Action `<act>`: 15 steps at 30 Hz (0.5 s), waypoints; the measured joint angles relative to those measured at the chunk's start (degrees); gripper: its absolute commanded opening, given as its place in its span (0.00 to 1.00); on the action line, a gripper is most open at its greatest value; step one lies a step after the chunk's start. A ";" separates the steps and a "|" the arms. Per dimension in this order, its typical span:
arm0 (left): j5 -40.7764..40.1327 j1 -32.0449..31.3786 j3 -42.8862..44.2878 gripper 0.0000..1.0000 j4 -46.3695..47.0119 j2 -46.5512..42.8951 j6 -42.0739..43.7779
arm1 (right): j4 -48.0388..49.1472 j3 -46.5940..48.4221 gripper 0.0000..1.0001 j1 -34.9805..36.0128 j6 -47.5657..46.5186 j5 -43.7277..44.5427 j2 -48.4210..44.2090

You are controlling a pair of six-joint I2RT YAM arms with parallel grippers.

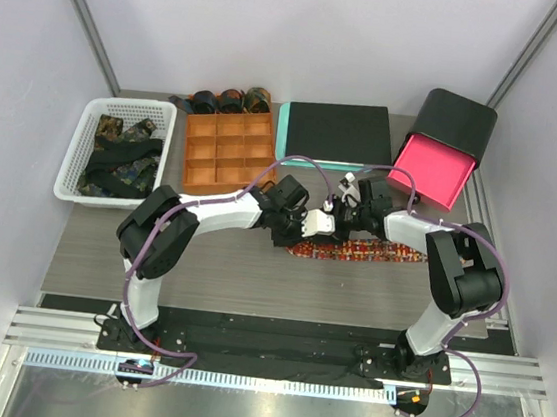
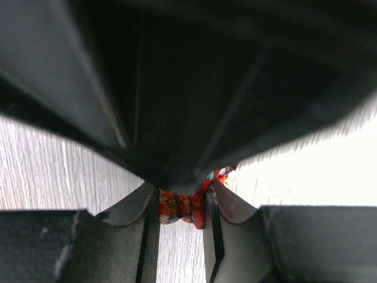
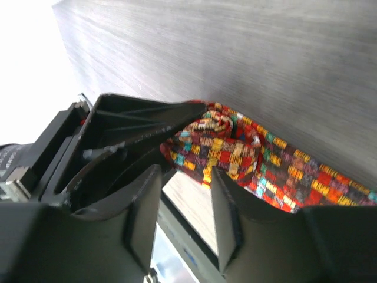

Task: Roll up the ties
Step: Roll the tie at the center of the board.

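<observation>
Near the middle of the bench [image 1: 202, 265]: red-orange checked tie [image 1: 369, 252], laid flat and running across in front of both arms, one end wound into a coil [image 3: 215, 141]. From above, coil hidden under the two wrists meeting over it. Only the flat length visible there, its free tip close beside the right arm [image 1: 453, 264].

Left jaws: nearly closed, pinching the coil. In the left wrist view, a scrap of checked cloth wedged between both fingers [image 2: 213, 242] and touching each. Most of that view blocked by a large dark blurred shape, too close to identify. Rest of the tie out of sight there.

Right jaws: parted, nothing between them. In the right wrist view, bare bench visible through the gap between the fingers [image 3: 144, 212], coil just beyond the tips. Contact with either tip impossible to judge. Dark finger of the left arm pressed against the coil, covering part of it. Flat part of the tie trailing toward the lower corner, cut off by the frame edge.

Further back:
- White basket [image 1: 75, 160] at the left, dark patterned ties [image 1: 123, 156] heaped inside, number unclear.
- Orange compartment tray [image 1: 228, 142] just beside it.
- Row of dark rolls [image 1: 229, 98] standing in the tray's back row of compartments.
- Dark flat case [image 1: 335, 133] with a teal edge.
- Black box [image 1: 460, 119] with a pink face, tilted, at the back right.
</observation>
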 measured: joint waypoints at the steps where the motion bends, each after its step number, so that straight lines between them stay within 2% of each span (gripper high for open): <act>1: -0.09 0.02 0.00 0.25 -0.09 0.00 -0.02 | 0.90 -0.02 0.41 0.26 0.76 -0.02 0.50; 9: -0.85 0.00 0.00 0.27 -0.13 -0.02 0.02 | 3.87 -0.09 0.41 1.18 2.91 -0.07 5.11; 15: -0.85 0.00 -0.24 0.31 -0.17 -0.11 -0.02 | 5.20 -0.07 0.48 1.05 3.69 -1.09 6.93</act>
